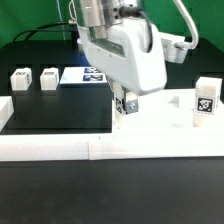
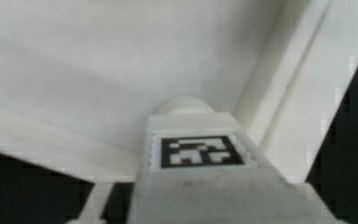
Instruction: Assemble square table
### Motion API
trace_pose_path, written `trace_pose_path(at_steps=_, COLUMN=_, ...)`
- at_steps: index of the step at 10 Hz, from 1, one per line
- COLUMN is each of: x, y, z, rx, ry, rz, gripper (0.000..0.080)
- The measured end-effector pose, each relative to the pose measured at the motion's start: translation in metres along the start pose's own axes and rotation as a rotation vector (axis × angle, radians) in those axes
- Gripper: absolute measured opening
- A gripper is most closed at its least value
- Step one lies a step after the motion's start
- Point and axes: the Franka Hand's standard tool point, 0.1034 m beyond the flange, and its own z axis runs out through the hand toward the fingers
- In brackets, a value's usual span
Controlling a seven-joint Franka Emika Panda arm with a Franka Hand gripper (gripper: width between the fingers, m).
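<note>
A robot's two-finger tool (image 1: 127, 100) is clamped on a small white tagged leg (image 1: 124, 110), holding it upright over the near corner of the large thick white square slab (image 1: 160, 120), the top of the table being assembled. The slab lies flat on the black tabletop (image 1: 50, 110), pushed up to the low white border wall (image 1: 50, 150), which apparently braces it while parts are fitted. The wrist view looks down the held leg (image 2: 199, 150) to the slab's face (image 2: 105, 60) below, and the leg seems to be lined up for seating at that corner; whether it already touches the slab cannot be told. A second tagged leg (image 1: 205, 97) stands upright toward the exterior view's right, on or just behind the slab. Two more white tagged legs (image 1: 20, 80) (image 1: 48, 78) wait side by side on the tabletop toward the exterior view's left, with the marker board (image 1: 85, 75) just beside them. No brand name or readable writing appears anywhere; the only markings are black-and-white square tags, probably for camera tracking.
</note>
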Motion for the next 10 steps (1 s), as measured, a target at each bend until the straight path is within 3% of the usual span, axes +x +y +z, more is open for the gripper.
trace_pose_path(at_steps=4, x=-0.0047, y=-0.0047, z=0.0007, rx=0.017, ry=-0.038, rz=0.463, gripper=0.0284)
trace_pose_path(at_steps=8, x=-0.0065, y=-0.0043, z=0.0011, rx=0.012, ry=-0.031, rz=0.596, gripper=0.0288)
trace_pose_path(at_steps=9, x=-0.0066, y=-0.0038, z=0.0016, rx=0.011, ry=-0.032, rz=0.597, gripper=0.0345)
trace_pose_path(at_steps=10, x=-0.0065, y=-0.0037, z=0.0019, rx=0.011, ry=-0.032, rz=0.595, gripper=0.0482)
